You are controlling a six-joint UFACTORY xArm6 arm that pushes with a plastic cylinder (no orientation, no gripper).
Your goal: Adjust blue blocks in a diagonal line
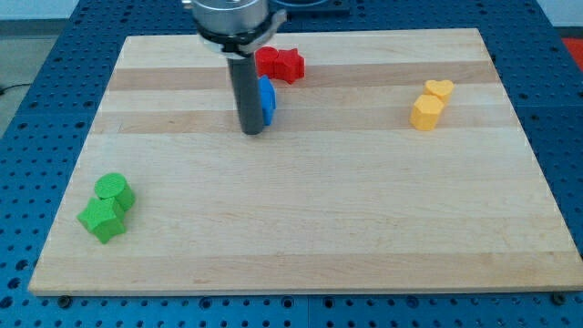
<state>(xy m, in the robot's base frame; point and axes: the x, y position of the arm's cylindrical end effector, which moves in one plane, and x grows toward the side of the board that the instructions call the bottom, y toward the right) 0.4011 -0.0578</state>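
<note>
my tip (252, 131) upper-centre frame, bare rod, no jaws, holds nothing | blue plastic block (266, 98) (shape part-hidden) touching rod's right side | 2nd blue not visible | push goes rightward

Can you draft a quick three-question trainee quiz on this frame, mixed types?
1. True or false: my tip sits just to the view's left of the blue block.
2. Which pair lies nearest the view's bottom left?
A. red blocks
B. green blocks
C. yellow blocks
3. Fill in: the red blocks lie toward the view's ____ from the blue block.

Key: 1 true; 2 B; 3 top. Only one blue block can be made out; the rod partly hides it.
</note>
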